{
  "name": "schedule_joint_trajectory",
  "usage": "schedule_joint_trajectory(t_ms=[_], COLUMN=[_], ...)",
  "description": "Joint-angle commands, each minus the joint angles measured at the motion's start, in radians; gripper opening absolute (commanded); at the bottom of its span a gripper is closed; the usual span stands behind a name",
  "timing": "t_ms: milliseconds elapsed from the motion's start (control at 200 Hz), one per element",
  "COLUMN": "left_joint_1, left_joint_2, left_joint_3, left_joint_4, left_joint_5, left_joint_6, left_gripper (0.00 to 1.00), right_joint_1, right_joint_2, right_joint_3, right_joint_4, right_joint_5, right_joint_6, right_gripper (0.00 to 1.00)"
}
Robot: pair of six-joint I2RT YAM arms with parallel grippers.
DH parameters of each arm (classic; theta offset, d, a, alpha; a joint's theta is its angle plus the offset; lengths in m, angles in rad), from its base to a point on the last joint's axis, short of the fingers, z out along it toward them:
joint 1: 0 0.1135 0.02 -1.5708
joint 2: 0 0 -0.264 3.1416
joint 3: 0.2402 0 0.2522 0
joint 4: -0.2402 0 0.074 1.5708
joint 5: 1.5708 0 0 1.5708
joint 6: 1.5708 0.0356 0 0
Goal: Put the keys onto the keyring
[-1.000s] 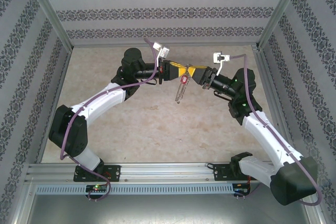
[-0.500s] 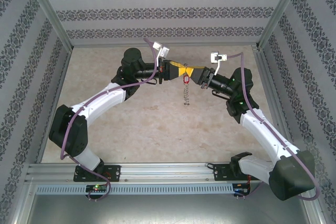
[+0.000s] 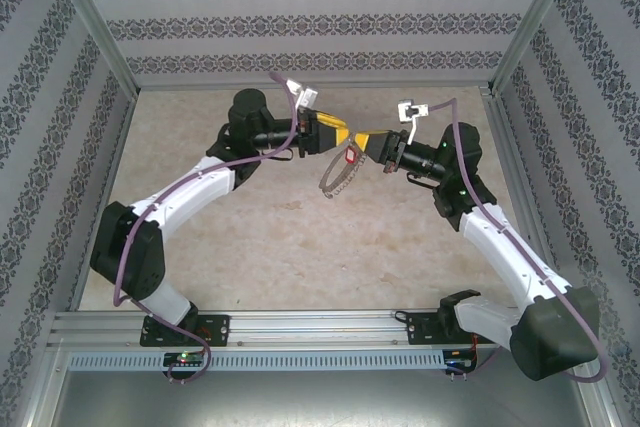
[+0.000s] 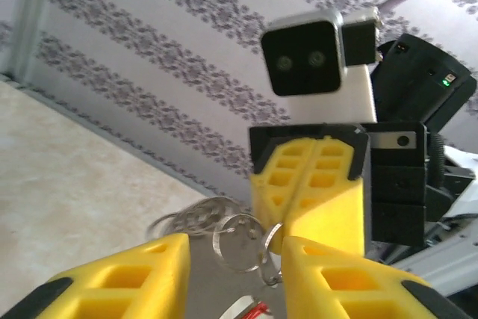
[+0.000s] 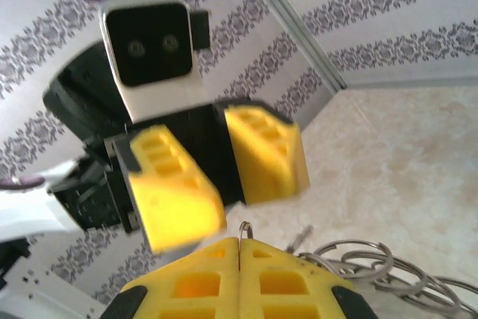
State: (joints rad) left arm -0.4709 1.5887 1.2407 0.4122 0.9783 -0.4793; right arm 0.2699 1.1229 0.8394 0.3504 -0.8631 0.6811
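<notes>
The keyring is a bunch of thin grey metal rings hanging in mid-air between the two arms. My right gripper is shut on one thin ring of it, which sticks up from the closed yellow fingertips. The rest of the rings hang down to the left. The key's red head hangs just below the grippers, and a sliver of it lies low in the left wrist view. My left gripper is open, its fingers either side of the rings without pinching them.
Both arms meet high over the beige table, toward the back. Patterned walls close in the back and sides, with metal posts at the corners. A metal rail runs along the near edge.
My left gripper has opened and pulled slightly back to the left. My right gripper has closed fully on the ring. The hanging rings have swung to the left.
</notes>
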Motion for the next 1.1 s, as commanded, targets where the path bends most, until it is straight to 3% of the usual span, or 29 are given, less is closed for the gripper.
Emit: schedule_joint_trajectory(t_ms=[0,120,195,325,465,774,1094], left_joint_1=[0.051,0.058,0.057,0.046,0.018,0.010,0.000], left_joint_2=[-0.075,-0.059,-0.033,0.010,0.037,0.065,0.086], left_joint_3=[0.075,0.168,0.214,0.276,0.309,0.300,0.297], left_joint_4=[-0.213,-0.452,-0.559,-0.714,-0.815,-0.823,-0.791], left_joint_5=[-0.001,0.065,0.119,0.179,0.197,0.183,0.239], left_joint_6=[0.176,0.327,0.393,0.492,0.566,0.577,0.558], left_gripper=[0.42,0.43,0.38,0.29,0.27,0.31,0.31], right_joint_1=[-0.010,-0.012,-0.013,-0.014,-0.017,-0.018,-0.019], right_joint_2=[0.008,0.024,0.037,0.066,0.089,0.081,0.083], right_joint_3=[0.059,0.073,0.083,0.104,0.112,0.112,0.116], right_joint_4=[-0.139,-0.166,-0.182,-0.196,-0.199,-0.189,-0.177], right_joint_5=[-0.089,-0.152,-0.169,-0.208,-0.224,-0.241,-0.247], right_joint_6=[-0.155,-0.206,-0.228,-0.253,-0.262,-0.261,-0.255], right_gripper=[0.00,0.00,0.00,0.00,0.00,0.00,0.00])
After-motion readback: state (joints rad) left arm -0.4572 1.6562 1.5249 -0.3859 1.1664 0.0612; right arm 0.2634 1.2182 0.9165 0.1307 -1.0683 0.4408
